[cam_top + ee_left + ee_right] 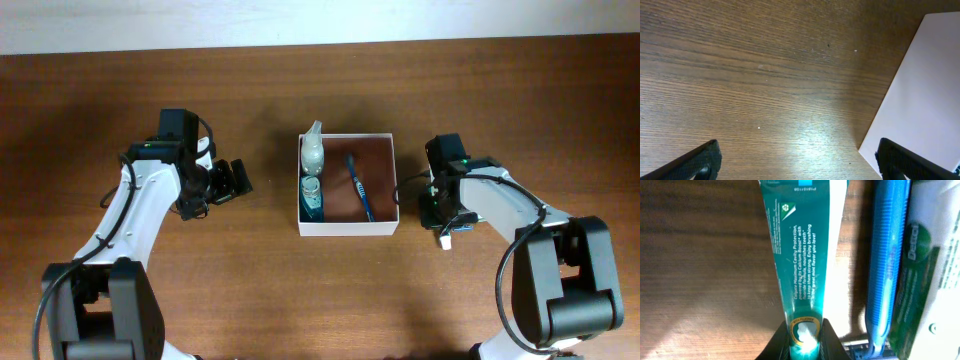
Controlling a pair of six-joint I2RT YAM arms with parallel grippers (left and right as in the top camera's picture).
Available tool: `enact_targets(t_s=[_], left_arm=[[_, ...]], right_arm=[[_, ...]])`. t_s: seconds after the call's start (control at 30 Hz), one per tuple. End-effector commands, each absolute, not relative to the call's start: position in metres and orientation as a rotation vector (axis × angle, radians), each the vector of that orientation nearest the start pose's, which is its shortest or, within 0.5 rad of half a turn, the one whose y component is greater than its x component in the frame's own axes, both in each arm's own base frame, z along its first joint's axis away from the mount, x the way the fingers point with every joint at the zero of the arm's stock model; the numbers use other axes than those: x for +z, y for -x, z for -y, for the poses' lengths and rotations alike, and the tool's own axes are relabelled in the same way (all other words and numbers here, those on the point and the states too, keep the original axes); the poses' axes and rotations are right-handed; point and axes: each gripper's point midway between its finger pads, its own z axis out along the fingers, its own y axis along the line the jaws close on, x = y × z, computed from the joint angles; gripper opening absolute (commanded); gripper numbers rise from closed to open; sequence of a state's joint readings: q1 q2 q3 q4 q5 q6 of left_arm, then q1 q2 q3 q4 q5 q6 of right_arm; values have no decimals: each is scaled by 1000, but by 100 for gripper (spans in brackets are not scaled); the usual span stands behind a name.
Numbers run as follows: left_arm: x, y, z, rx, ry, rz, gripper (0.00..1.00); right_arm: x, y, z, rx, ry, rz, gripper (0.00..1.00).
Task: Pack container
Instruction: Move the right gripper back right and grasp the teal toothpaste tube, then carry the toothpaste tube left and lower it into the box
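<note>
the container [349,229] sits open-topped at the middle of the table [300,90], its thin white walls square to the edges and its inside reddish-brown. in it, along the left wall, a white bottle [313,152] lies at the far end with its tip over the rim, and a blue bottle [312,195] lies just near of it. a blue toothbrush [359,187] lies right of centre, running far to near at a slight slant.

the left gripper [238,178] hovers over bare wood to the left of the container, apart from it, jaws spread wide and grasping nothing. in its wrist view we see only the container's white outer wall at the right edge.

the right gripper [805,342] is just right of the container, low over the table. its fingers are clenched on the end of a green tube [802,255], which runs away from the jaws. beside the tube on the right lie a blue handle [887,265] and a green-and-white pack [930,270]; we cannot tell what either one is.
</note>
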State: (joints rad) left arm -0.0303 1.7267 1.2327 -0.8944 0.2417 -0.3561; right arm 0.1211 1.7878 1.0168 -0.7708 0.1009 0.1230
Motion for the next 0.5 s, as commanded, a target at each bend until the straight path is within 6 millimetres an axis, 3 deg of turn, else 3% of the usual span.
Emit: enact_targets(t_s=[0.0,0.17,0.33,0.47], left_arm=[[72,-349,50,-401,449,-2952,99],[72,-349,50,-401,449,-2952,99],[72,-349,50,-401,448,-2952,100],[72,-349,50,-401,449,-2952,99]], right_arm=[[14,-310,-17,-164,-8,-3082,12],[65,-333,-27,-105,0,-3016,11],[117,-351,-62,70,58,-2926,11],[138,-357,-92,153,53,-2872,11]])
